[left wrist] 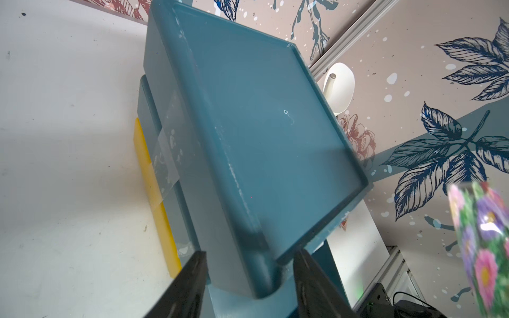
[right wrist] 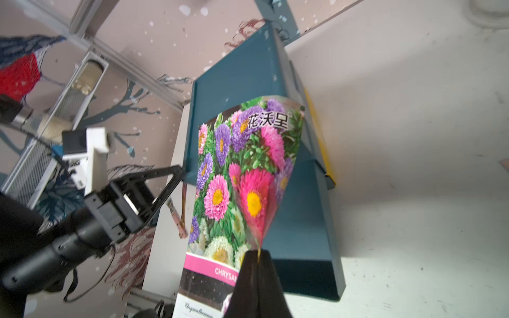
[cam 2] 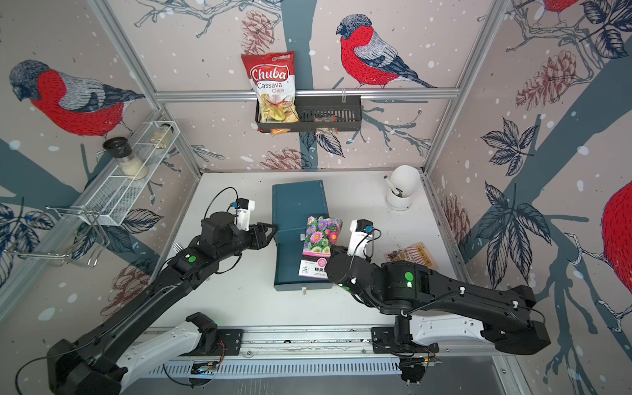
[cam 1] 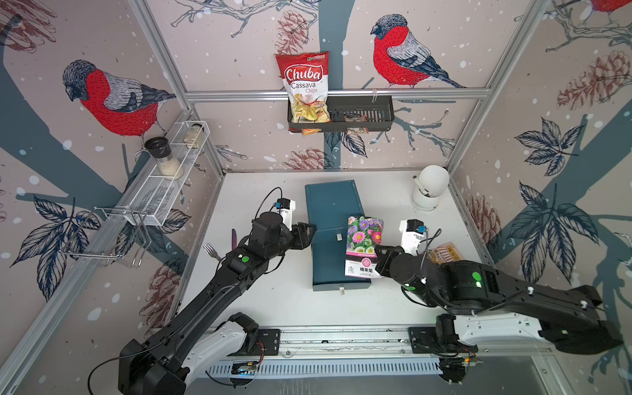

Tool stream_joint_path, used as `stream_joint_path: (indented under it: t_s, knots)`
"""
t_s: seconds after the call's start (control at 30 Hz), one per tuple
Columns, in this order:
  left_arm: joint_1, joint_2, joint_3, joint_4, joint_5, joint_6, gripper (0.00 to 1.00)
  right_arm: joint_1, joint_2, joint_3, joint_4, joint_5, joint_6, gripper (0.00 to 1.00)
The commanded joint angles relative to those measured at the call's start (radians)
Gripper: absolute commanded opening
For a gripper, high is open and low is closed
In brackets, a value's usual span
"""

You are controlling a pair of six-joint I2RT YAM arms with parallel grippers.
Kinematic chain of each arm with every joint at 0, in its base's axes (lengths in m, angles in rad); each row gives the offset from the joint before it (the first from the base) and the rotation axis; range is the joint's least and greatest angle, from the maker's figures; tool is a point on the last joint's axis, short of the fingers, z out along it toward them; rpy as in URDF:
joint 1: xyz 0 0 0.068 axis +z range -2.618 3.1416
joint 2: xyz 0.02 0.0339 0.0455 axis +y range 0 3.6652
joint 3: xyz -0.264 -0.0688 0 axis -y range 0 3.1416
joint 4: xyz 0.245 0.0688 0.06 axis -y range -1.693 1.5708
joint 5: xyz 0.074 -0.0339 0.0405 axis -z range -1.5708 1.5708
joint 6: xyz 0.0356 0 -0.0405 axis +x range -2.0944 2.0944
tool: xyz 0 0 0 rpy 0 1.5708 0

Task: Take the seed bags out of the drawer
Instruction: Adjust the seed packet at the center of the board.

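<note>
My right gripper (right wrist: pixel 259 252) is pinched tight on the white glossy flower-print seed packet (right wrist: pixel 242 170), which fans out ahead of its fingertips above the teal plastic drawer unit (left wrist: pixel 261 124). My left gripper (left wrist: pixel 250 252), jaws partly apart, straddles the unit's corner, probably to steady it.

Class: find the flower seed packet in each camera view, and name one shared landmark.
Top view: flower seed packet, centre, over blue drawer unit.
Top view: centre too.
Left wrist: blurred at frame edge.
Right wrist: centre, pinched by right gripper.
Shared landmark: the blue drawer unit.
</note>
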Motion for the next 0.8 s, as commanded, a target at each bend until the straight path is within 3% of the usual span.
stream_joint_path:
  t_s: [0.0, 0.2, 0.33, 0.5, 0.63, 0.77]
  knots:
    - [0.002, -0.005, 0.025, -0.012, 0.025, -0.019, 0.57, -0.061, -0.034, -0.007, -0.09, 0.067, 0.05, 0.0]
    - [0.002, -0.011, 0.063, -0.031, -0.007, -0.017, 0.57, -0.308, -0.104, -0.1, -0.075, -0.007, 0.007, 0.0]
    - [0.003, -0.05, 0.049, 0.006, -0.032, -0.03, 0.57, -0.582, -0.137, -0.238, 0.074, -0.214, -0.137, 0.0]
    - [0.015, -0.076, 0.062, -0.084, -0.215, -0.105, 0.69, -0.908, -0.107, -0.438, 0.32, -0.543, -0.28, 0.0]
    - [0.037, -0.056, 0.084, -0.137, -0.214, -0.163, 0.75, -1.022, -0.034, -0.539, 0.493, -0.673, -0.326, 0.0]
    - [0.096, -0.064, 0.059, -0.089, -0.074, -0.176, 0.78, -1.09, 0.042, -0.587, 0.589, -0.707, -0.334, 0.0]
